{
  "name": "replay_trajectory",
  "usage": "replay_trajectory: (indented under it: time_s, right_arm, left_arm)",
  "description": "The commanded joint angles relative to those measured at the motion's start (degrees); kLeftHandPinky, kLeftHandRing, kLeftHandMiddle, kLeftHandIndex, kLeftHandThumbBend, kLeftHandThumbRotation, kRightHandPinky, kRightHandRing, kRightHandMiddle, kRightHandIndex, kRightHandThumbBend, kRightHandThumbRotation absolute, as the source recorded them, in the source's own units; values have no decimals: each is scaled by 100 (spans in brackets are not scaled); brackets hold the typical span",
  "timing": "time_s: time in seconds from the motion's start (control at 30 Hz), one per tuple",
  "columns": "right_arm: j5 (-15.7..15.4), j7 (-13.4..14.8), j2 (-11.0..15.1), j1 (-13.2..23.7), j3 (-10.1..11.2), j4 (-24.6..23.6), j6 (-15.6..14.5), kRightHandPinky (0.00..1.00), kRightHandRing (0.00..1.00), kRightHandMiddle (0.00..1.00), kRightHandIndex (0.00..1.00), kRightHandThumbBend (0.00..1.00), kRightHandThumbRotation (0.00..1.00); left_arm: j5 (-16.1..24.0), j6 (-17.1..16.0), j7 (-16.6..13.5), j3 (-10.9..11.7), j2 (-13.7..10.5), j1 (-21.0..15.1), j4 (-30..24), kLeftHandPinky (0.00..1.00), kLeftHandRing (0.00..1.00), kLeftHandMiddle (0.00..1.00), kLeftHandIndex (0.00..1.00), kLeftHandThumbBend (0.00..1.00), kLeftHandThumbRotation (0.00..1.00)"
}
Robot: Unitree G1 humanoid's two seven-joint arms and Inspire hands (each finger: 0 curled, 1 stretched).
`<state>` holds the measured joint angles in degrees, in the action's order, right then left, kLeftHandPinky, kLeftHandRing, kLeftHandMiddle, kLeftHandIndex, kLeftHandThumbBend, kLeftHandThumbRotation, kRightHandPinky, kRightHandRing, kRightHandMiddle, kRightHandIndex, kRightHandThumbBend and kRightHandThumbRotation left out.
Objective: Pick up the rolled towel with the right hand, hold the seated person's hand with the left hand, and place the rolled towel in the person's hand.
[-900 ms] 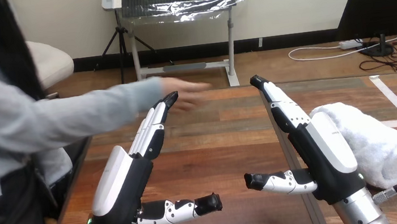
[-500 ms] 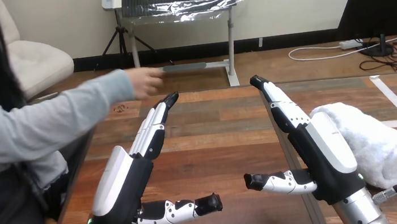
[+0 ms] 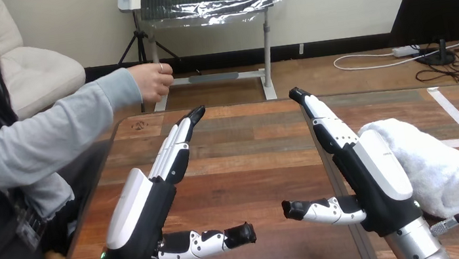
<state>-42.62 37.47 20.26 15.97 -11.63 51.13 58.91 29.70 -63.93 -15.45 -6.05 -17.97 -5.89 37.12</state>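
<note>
Left hand (image 3: 139,212) and right hand (image 3: 380,180) over the table (image 3: 254,159), fingers straight and pressed together, thumbs spread inward. Rolled towel (image 3: 439,163) lies just right of the right fingers; person's hand (image 3: 153,80) is beyond the left fingertips.

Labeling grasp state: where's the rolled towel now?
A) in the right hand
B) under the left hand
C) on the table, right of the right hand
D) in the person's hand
C: the rolled towel lies on the table beside the right hand, whose fingers are straight and hold nothing.
</note>
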Motion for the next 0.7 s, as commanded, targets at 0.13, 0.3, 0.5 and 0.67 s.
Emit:
replay_trajectory:
  time_s: [0.13, 0.3, 0.5, 0.67]
  right_arm:
    - [138, 85, 9, 249, -28, -130, -2, 95, 100, 100, 100, 100, 91]
    - [168, 55, 15, 254, -25, -129, 18, 95, 100, 100, 100, 100, 90]
    - [167, 54, 20, 257, -25, -142, 9, 95, 100, 100, 100, 100, 89]
    - [177, 54, 16, 261, -19, -135, 6, 95, 99, 100, 100, 100, 89]
  left_arm:
    - [-76, 20, -13, 14, 9, -281, -174, 98, 100, 100, 100, 100, 61]
    - [-85, 29, -11, 16, 11, -291, -170, 98, 100, 100, 100, 100, 61]
    - [-83, 51, -17, 22, 14, -294, -182, 97, 100, 100, 100, 100, 62]
    - [-114, 74, 8, 17, 16, -294, -202, 97, 100, 100, 100, 100, 62]
